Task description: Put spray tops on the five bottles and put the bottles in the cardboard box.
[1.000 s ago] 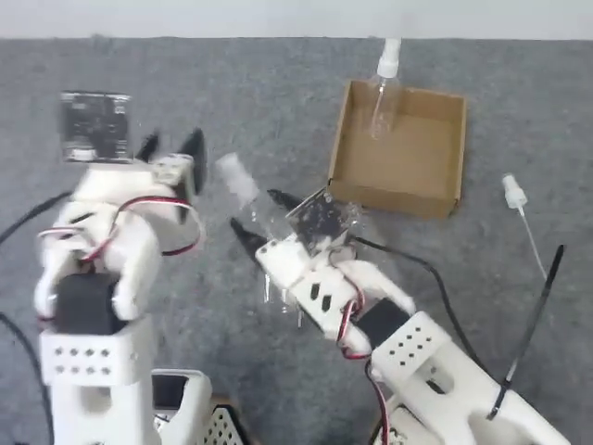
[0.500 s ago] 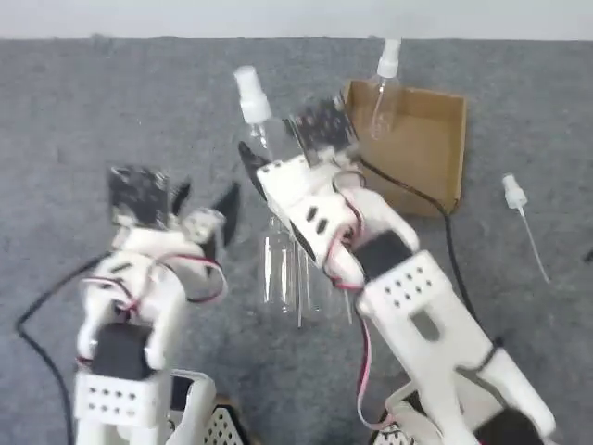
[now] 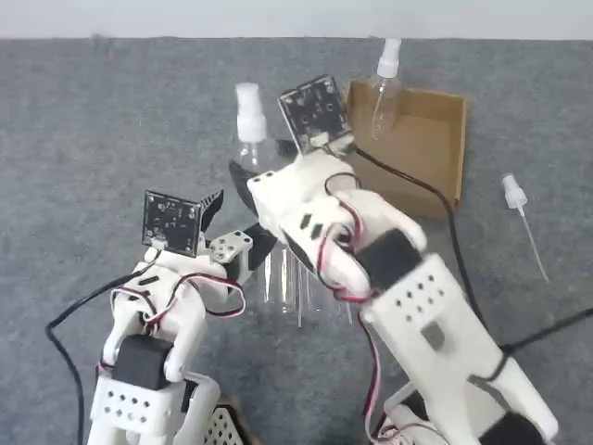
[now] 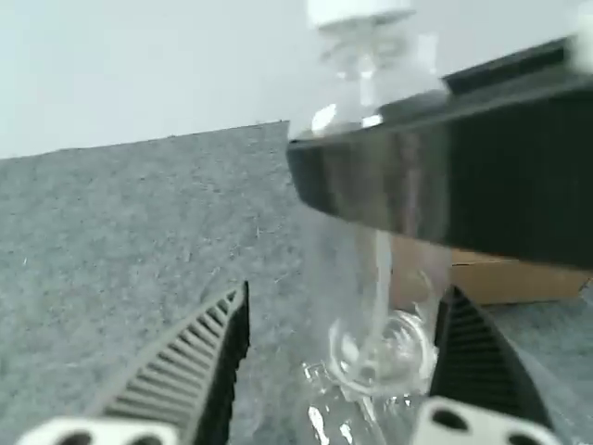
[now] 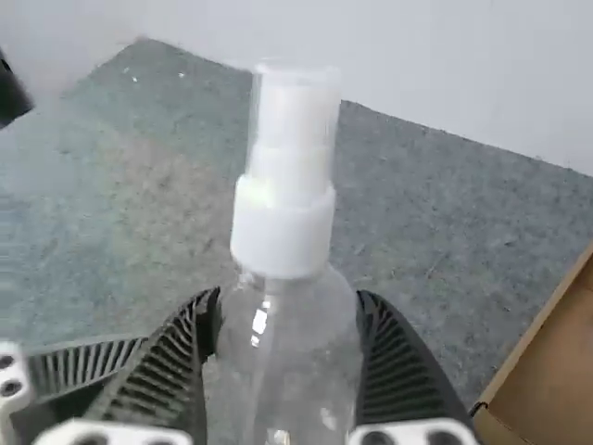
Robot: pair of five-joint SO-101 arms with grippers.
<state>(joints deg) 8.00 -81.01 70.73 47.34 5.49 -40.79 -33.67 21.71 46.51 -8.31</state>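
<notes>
High view from over the table has the right arm stretched forward from the near right corner, its wrist bent down toward the middle of the grey mat. The right gripper has its fingers clamped around the body of a clear bottle, just below the shoulder. That bottle stands upright, long axis vertical, with its white spray top pointing straight up. It sits just left of the cardboard box; whether its base touches the mat I can't tell.

From the right wrist view the same grip is plain: ribbed black fingers pressed on either side of the bottle's glass.

The left arm is folded low at the near left, its forearm angled toward the bottle. The left gripper is spread wide and grasps nothing, with the bottle standing off its tips.

A second capped bottle stands upright inside the box. A loose spray top lies on the mat, right of the box.
</notes>
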